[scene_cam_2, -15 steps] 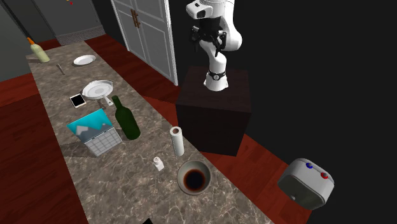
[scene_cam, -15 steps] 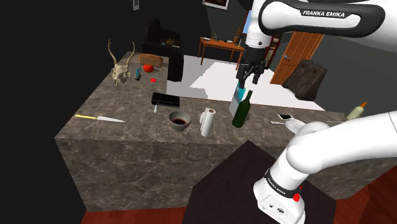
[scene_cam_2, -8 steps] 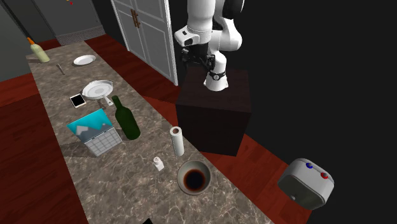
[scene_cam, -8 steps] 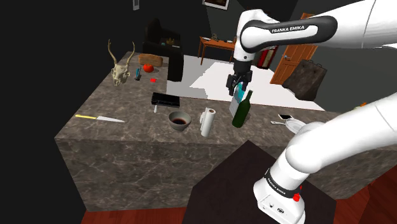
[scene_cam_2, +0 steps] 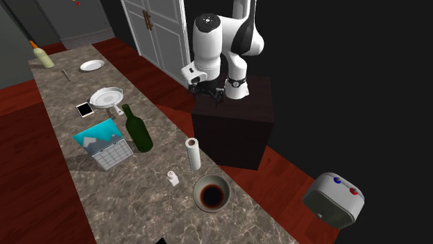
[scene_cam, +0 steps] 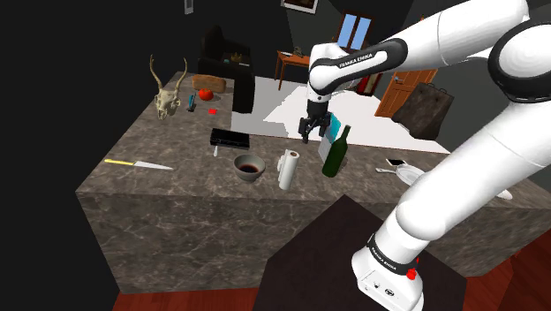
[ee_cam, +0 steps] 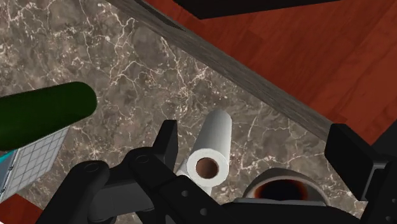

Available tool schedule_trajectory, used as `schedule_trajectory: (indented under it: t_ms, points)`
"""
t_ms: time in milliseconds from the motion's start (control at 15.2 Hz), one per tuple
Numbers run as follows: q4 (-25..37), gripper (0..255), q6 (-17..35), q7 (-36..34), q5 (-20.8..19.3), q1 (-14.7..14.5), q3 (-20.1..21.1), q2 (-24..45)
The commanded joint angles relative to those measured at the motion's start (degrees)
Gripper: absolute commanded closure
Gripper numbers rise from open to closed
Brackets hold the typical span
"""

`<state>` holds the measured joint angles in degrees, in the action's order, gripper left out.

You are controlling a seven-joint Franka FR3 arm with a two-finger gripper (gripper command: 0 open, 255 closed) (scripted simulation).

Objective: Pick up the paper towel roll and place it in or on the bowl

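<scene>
The task is at its start, with nothing done yet. The roll (scene_cam: 288, 168) stands upright on the counter (scene_cam: 177, 146), untouched, just beside the bowl (scene_cam: 248, 175) and apart from it, between the bowl and a green bottle (scene_cam: 335, 152) in the shoulder view. The gripper (scene_cam: 311, 132) hovers well above the counter, pointing down, near the bottle's neck in that view. Its fingers (ee_cam: 167, 145) stand wide apart and hold nothing. In the wrist view the roll is seen from above, its hollow core showing. It lies beside the one finger on the inner side, far below the fingers and not between them in any holding sense.

By the look of things, every step is left: coming down over the roll, closing on it, lifting it, carrying it the short way to the bowl and letting it go there.

The bowl is pale outside and dark reddish brown inside. Whether that is a liquid or just the bowl's own colour cannot be told, but nothing solid lies in it. The bottle is upright, and its contents cannot be made out. A plate (scene_cam_2: 97, 101) sits farther along the counter, well apart from the roll.
</scene>
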<state>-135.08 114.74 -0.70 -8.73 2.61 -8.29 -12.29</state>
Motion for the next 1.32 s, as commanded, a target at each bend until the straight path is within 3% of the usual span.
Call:
schedule_trajectory:
  t_ms: [0,726,1254]
  points:
    - [1.03,0,2.97,1.14,0.06,0.38,-0.82,4.07]
    - [13.60,0,14.09,6.35,3.83,2.35,-1.97,28.93]
    - [12.75,0,19.36,6.81,4.33,3.02,-1.84,33.40]
